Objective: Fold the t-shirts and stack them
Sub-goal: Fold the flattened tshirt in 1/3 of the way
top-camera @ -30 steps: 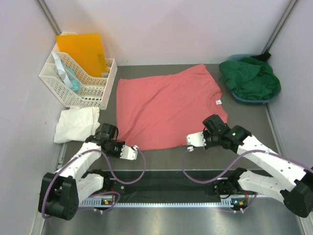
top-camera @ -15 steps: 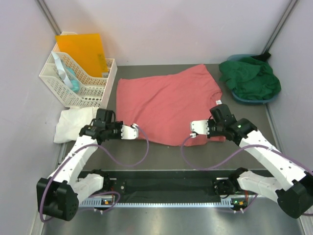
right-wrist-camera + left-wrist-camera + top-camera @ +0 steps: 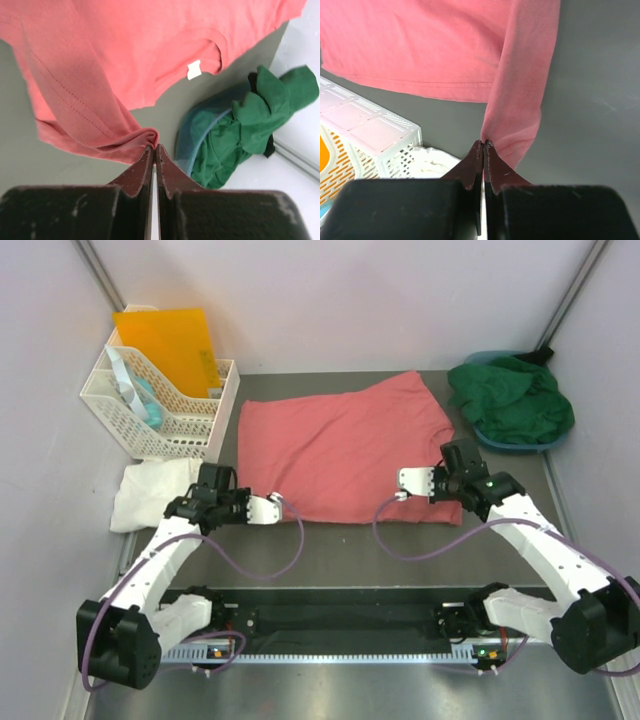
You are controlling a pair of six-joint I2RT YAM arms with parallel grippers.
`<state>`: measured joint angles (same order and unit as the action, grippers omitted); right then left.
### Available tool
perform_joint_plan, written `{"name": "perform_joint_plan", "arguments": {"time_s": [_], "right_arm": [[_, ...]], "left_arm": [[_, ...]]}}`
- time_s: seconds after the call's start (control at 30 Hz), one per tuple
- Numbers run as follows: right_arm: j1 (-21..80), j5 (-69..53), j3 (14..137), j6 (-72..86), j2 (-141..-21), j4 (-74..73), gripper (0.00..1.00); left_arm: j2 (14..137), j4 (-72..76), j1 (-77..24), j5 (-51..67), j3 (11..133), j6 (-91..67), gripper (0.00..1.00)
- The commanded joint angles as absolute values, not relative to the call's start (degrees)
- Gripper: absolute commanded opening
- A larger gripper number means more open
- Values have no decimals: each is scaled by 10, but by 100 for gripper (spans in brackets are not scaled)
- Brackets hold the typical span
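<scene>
Salmon-pink t-shirt (image 3: 340, 440) gripped along its near hem
Each clamps a corner, left pincer (image 3: 273, 504) and right pincer (image 3: 403, 483); the cloth lies beyond them.

You have a dark grey tabletop (image 3: 340, 550) under both pairs of fingers (image 3: 470, 170). Pale lilac walls (image 3: 350, 300) close it in beyond them and to either side, with grey corner posts (image 3: 100, 270), evenly lit.

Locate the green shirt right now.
In the top view, the green shirt lies bunched in a blue tub at the table's far right corner, just right of the pink shirt.
</scene>
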<state>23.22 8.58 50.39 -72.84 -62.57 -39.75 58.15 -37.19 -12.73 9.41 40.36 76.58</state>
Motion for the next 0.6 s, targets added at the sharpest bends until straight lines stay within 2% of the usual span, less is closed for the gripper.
{"name": "perform_joint_plan", "arguments": {"time_s": [0.0,0.3,0.57], "right_arm": [[206,84,533,-755,-636,-341,0],[165,74,541,-795,-675,-280,0],[150,59,567,-811,-728,-240,0]], "left_arm": [[603,-321,-124,76,392,760,0],[643,-297,-124,76,396,794,0],[701,-295,-124,76,448,812,0]]}}
